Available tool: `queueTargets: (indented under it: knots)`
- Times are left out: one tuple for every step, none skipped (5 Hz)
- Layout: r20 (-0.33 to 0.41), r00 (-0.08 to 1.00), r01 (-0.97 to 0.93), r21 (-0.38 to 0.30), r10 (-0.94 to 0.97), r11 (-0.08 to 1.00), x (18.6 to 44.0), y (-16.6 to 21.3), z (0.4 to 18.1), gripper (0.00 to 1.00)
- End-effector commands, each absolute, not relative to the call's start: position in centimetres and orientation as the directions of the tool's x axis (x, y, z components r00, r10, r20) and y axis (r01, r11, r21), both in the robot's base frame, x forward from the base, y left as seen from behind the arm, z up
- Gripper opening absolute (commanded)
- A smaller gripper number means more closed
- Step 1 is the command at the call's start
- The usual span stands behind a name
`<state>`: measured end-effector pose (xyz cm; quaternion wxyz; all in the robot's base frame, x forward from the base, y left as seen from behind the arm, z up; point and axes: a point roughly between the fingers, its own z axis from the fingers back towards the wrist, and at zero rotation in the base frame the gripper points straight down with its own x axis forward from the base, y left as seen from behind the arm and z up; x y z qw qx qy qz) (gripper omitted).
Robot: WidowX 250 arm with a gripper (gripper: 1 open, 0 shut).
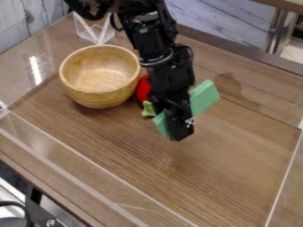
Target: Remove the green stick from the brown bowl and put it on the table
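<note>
The brown bowl (99,74) stands empty at the back left of the table (142,168). To its right, my gripper (176,131) points steeply down, low over the tabletop. The green stick (203,98) sits tilted in its fingers, sticking out to the right of the black hand, with its lower end close to the wood. It is well outside the bowl. The fingertips are dark and hard to separate from the hand.
A red strawberry-like toy (143,88) with a green stem lies between the bowl and my gripper. Clear acrylic walls (71,168) run along the table's edges. A clear holder (92,29) stands behind the bowl.
</note>
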<state>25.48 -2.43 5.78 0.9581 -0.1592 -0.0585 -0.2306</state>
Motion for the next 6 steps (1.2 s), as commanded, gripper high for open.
queueTargets:
  knots:
    - [0.232, 0.88, 0.464, -0.243, -0.414, 0.852, 27.7, -0.7, 6.6, 1.0]
    - [0.24, 0.886, 0.448, -0.229, -0.396, 0.864, 29.5, 1.2, 6.3, 1.0]
    - [0.238, 0.852, 0.516, -0.23, -0.467, 0.825, 30.2, 0.1, 6.0, 1.0]
    - [0.237, 0.811, 0.582, -0.23, -0.535, 0.78, 30.8, -0.9, 5.9, 1.0]
    - [0.237, 0.763, 0.646, -0.23, -0.602, 0.728, 31.2, -2.0, 5.8, 1.0]
    - [0.231, 0.751, 0.66, -0.235, -0.618, 0.714, 31.7, -3.9, 4.8, 1.0]
